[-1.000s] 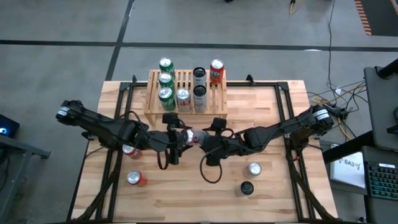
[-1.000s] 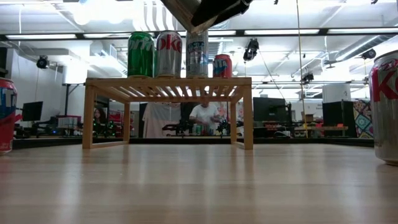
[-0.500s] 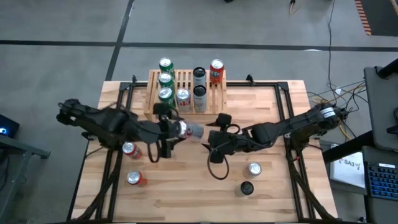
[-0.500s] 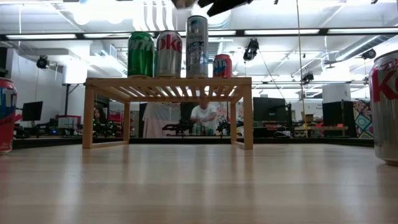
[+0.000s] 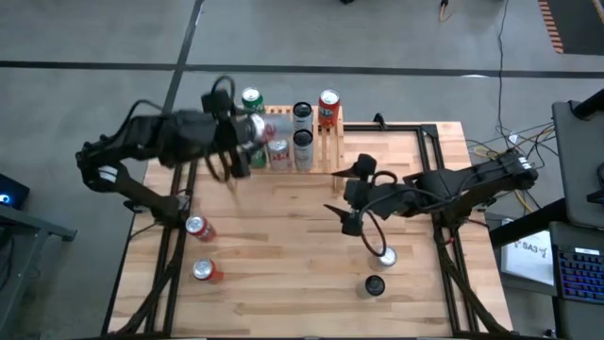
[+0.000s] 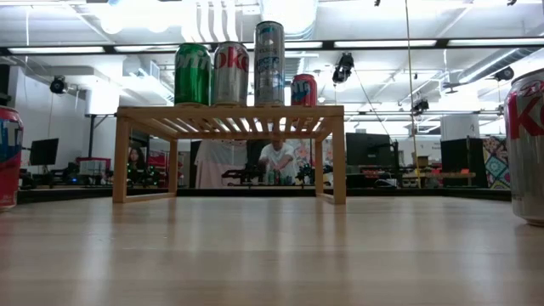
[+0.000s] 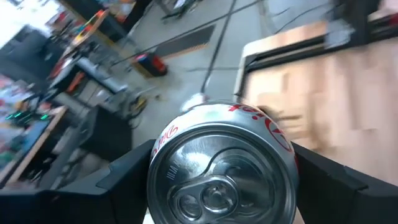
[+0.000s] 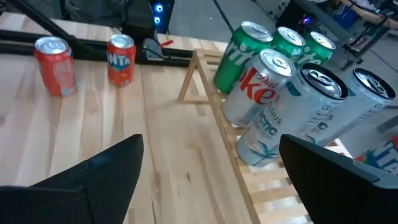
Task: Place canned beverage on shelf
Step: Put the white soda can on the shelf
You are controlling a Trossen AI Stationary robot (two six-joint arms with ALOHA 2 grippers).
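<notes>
The left tool (image 5: 247,132) grips a silver can (image 7: 222,163), raised over the left end of the shelf (image 5: 326,142) at the desk's (image 5: 283,246) far edge. The right tool (image 5: 345,201) hangs released above bare planks at mid-desk, near the shelf's right leg. Seven cans crowd the slats.

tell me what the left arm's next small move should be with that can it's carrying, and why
Probably lower the left end effector a little toward a free slat spot on the shelf. It is closed on a silver can and raised over the shelf's left end, where the green cans stand. The right end effector is open, empty and back over the table.
</notes>
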